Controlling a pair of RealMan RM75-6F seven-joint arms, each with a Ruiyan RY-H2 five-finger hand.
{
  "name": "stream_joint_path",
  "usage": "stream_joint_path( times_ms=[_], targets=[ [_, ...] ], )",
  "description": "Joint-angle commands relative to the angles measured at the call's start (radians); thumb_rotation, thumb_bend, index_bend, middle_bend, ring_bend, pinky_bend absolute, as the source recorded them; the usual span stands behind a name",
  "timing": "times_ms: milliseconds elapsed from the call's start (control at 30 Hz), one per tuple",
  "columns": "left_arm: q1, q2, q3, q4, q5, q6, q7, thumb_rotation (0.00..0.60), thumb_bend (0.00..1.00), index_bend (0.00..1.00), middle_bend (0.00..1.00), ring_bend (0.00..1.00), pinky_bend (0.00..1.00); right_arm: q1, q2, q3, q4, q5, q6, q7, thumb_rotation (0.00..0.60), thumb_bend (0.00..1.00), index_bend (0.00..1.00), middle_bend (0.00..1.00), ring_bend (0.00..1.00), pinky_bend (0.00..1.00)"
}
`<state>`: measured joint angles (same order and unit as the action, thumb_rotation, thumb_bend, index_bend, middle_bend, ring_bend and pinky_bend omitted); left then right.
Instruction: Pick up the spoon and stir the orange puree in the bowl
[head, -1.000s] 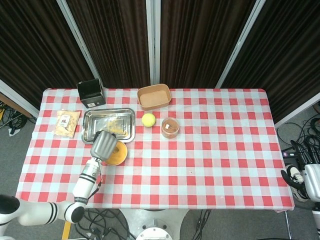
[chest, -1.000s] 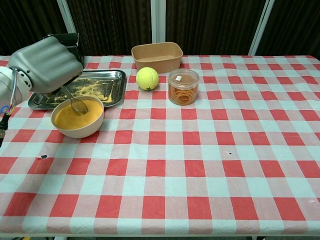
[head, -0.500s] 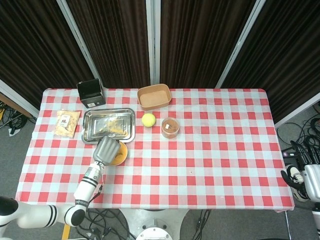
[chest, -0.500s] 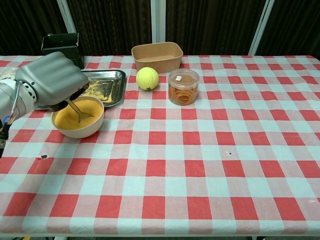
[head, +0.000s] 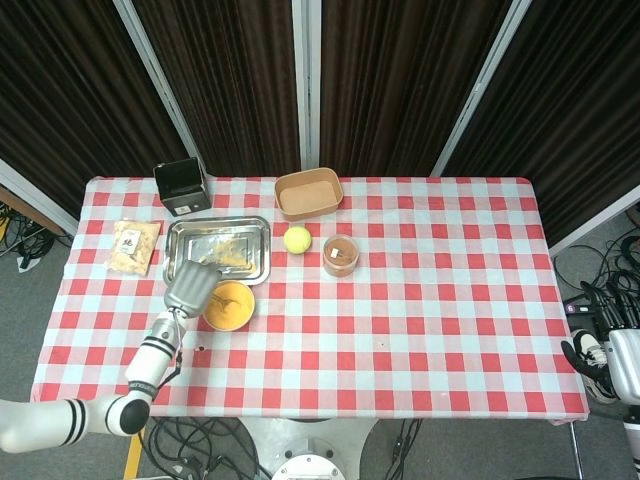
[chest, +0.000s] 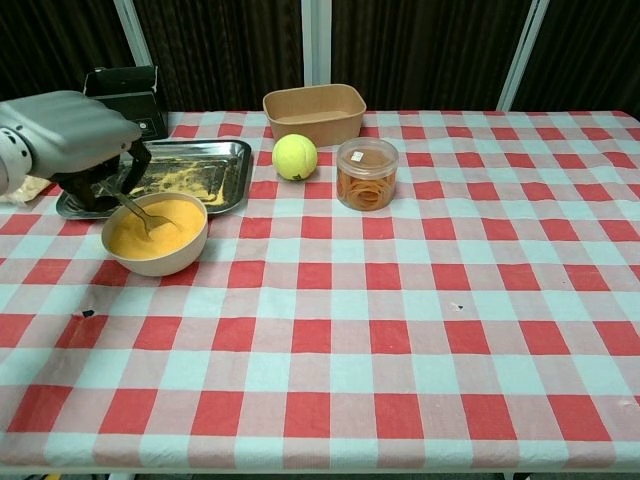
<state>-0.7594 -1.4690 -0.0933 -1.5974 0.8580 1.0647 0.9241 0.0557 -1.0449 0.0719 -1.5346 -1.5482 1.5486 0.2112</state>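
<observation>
A cream bowl (chest: 185, 258) (head: 245, 311) of orange puree (chest: 165, 228) (head: 230, 303) stands near the table's left side, just in front of the metal tray. My left hand (chest: 70, 135) (head: 190, 286) hovers at the bowl's left rim and grips a metal spoon (chest: 135, 209). The spoon slants down to the right, its tip dipped in the puree. In the head view the hand hides part of the spoon. My right hand appears at the head view's right edge.
A metal tray (chest: 225, 155) (head: 180, 236) with yellow crumbs lies behind the bowl. A tennis ball (chest: 294, 157), a clear tub of orange bits (chest: 366, 174), a brown paper box (chest: 314, 112), a black box (chest: 125, 87) and a snack bag (head: 133, 248) stand around.
My left hand has slid left and a little back, from over the bowl to its left rim. The spoon went with it, its tip still in the puree.
</observation>
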Motion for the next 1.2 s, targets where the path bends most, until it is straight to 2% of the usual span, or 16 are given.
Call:
stream_joint_path(
  times_ms=[33, 267, 467, 767, 967, 1200],
  targets=[
    [-0.005, 0.028, -0.014, -0.016, -0.019, -0.008, -0.020, 0.600, 0.45, 0.68, 0.96, 0.93, 0.98, 0.000, 0.001, 0.000, -0.002, 0.001, 0.000, -0.002, 0.600, 0.23, 0.00, 0.13, 0.00, 0.08],
    [-0.028, 0.022, 0.018, 0.009, 0.005, 0.046, 0.072, 0.600, 0.45, 0.68, 0.96, 0.93, 0.98, 0.002, 0.001, 0.000, -0.004, 0.000, -0.003, -0.006, 0.600, 0.24, 0.00, 0.13, 0.00, 0.08],
    [-0.029, -0.073, 0.085, 0.094, 0.098, 0.152, 0.225, 0.600, 0.45, 0.68, 0.96, 0.93, 0.98, 0.002, 0.000, -0.001, -0.003, 0.002, -0.008, -0.005, 0.600, 0.23, 0.00, 0.13, 0.00, 0.08],
    [-0.007, -0.163, 0.116, 0.157, 0.156, 0.218, 0.324, 0.600, 0.45, 0.68, 0.96, 0.93, 0.98, 0.003, -0.003, -0.002, 0.001, 0.004, -0.013, -0.002, 0.600, 0.23, 0.00, 0.14, 0.00, 0.08],
    [0.003, -0.174, 0.114, 0.143, 0.154, 0.192, 0.312, 0.600, 0.45, 0.68, 0.96, 0.93, 0.98, 0.003, -0.005, -0.002, 0.005, 0.005, -0.015, 0.001, 0.600, 0.23, 0.00, 0.14, 0.00, 0.08],
    [0.018, -0.134, 0.055, 0.098, 0.101, 0.122, 0.163, 0.600, 0.45, 0.69, 0.95, 0.93, 0.98, 0.001, -0.005, -0.002, 0.008, 0.006, -0.012, 0.006, 0.600, 0.23, 0.00, 0.14, 0.00, 0.08]
  ],
)
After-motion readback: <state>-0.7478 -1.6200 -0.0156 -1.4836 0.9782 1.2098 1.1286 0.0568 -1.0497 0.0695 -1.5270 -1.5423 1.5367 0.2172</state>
